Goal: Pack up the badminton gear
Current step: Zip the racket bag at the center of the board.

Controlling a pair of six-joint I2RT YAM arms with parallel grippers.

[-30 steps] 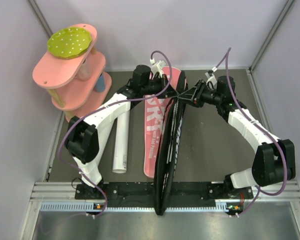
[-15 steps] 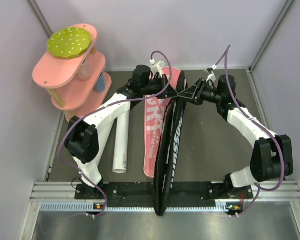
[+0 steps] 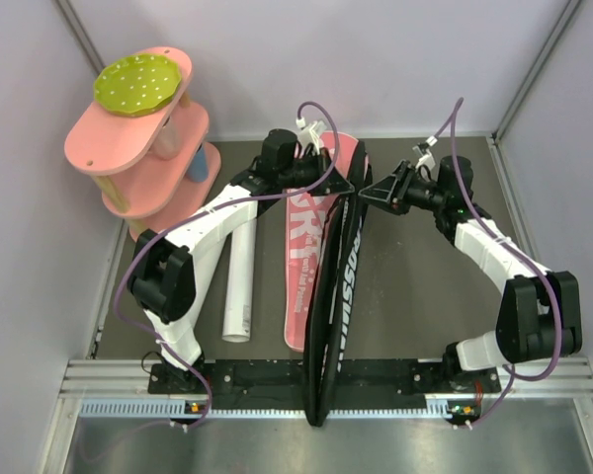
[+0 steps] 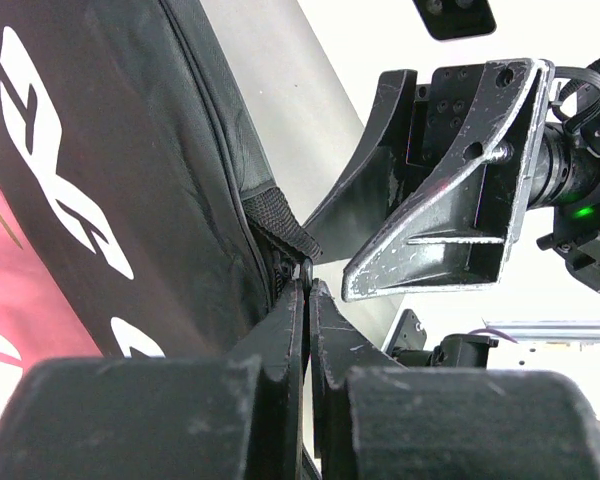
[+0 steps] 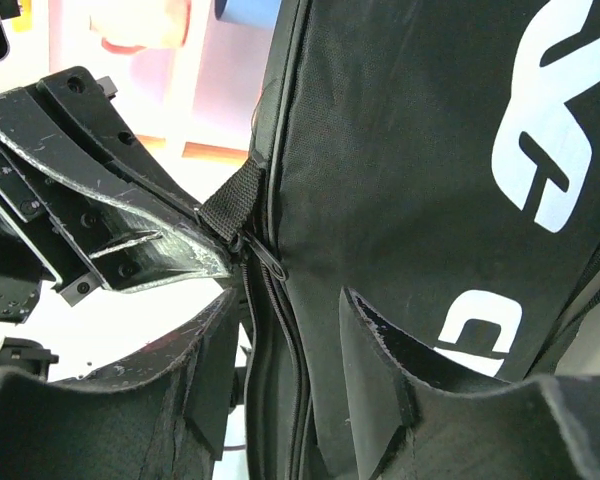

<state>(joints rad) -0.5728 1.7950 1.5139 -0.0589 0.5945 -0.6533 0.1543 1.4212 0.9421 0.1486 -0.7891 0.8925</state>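
- Racket bag (image 3: 334,296) is stretching down the middle of the dark worktop (image 3: 415,296), its long axis running from the far wall toward the arms' bases. The black "CROSSWAY" side is standing up on edge, while the pink side (image 3: 298,247) is lying flat just to its left.
- Pale walls (image 3: 376,59) are closing in the worktop on the left, far and right sides.
- Pink tiered shelf (image 3: 138,168), topped by a green dotted disc (image 3: 136,84), is standing in the far left corner, well apart from the bag.
- White tube (image 3: 239,281) is lying on the worktop between the left arm and the pink side, roughly parallel to the bag.
- Left hand (image 3: 344,184) is reaching over the pink side to the bag's far end, its fingers pressed together and pinching a black webbing tab (image 5: 235,205) at the end of the zip.
- Right hand (image 3: 373,190) is hovering just beside that same far end from the right, its fingers spread and straddling the zip seam (image 5: 270,290) without gripping. Both hands are about equally near, facing each other across the tab.
- Closing the zip is looking like the step in hand, with the left hand anchoring the end. The coming pull would be running along the seam toward the near edge, though the slider is too small to pick out for certain.
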